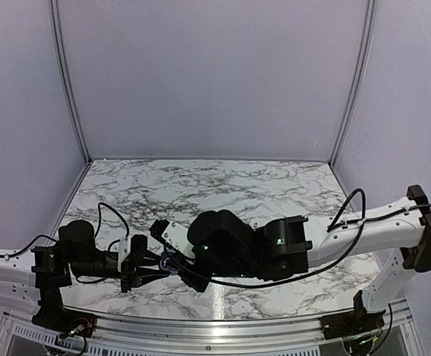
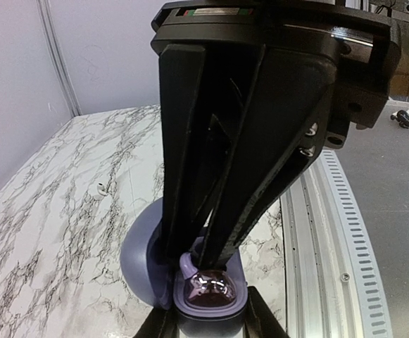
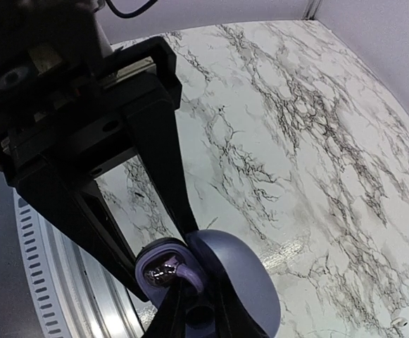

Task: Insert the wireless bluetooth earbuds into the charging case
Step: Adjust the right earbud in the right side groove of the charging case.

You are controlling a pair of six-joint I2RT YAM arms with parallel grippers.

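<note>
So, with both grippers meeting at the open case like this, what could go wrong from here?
1. The right gripper presses its tips into the open charging case, which the left gripper pinches at one end only; a hard push might twist it loose.
2. The case is close to the slotted metal rail at the near edge of the table; anything that slips out could fall there.

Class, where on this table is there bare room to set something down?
Free: the far half of the table, up to the back wall. Crowded: near left, where left gripper and right gripper meet at the charging case.
</note>
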